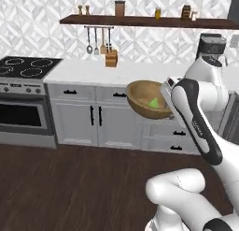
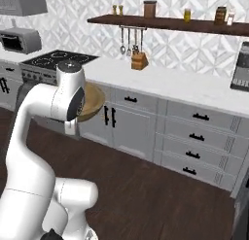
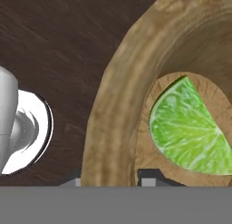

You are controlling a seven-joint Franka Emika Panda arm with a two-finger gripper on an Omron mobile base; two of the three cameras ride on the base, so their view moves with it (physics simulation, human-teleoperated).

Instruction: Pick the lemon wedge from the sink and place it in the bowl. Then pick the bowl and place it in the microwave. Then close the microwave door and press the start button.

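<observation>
Bowl [image 1: 145, 100]: brown wood with a mottled grain, matt, paler tan inside. Lemon wedge [image 3: 190, 128]: glossy, translucent yellow-green pulp with pale veins. Floor [image 1: 70, 178]: dark wood planks with a streaked grain and low sheen. Surface [image 1: 93, 71]: smooth, matt white. Cabinets [image 1: 93, 118]: matt grey panels with black handles. Shelf [image 1: 140, 21]: dark wood. Arm [image 1: 196, 118]: glossy white shell.

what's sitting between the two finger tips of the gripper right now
The bowl's wooden rim: in the hand view one finger tip stands outside the wall and one inside, near the lemon wedge on the bowl's floor.
</observation>
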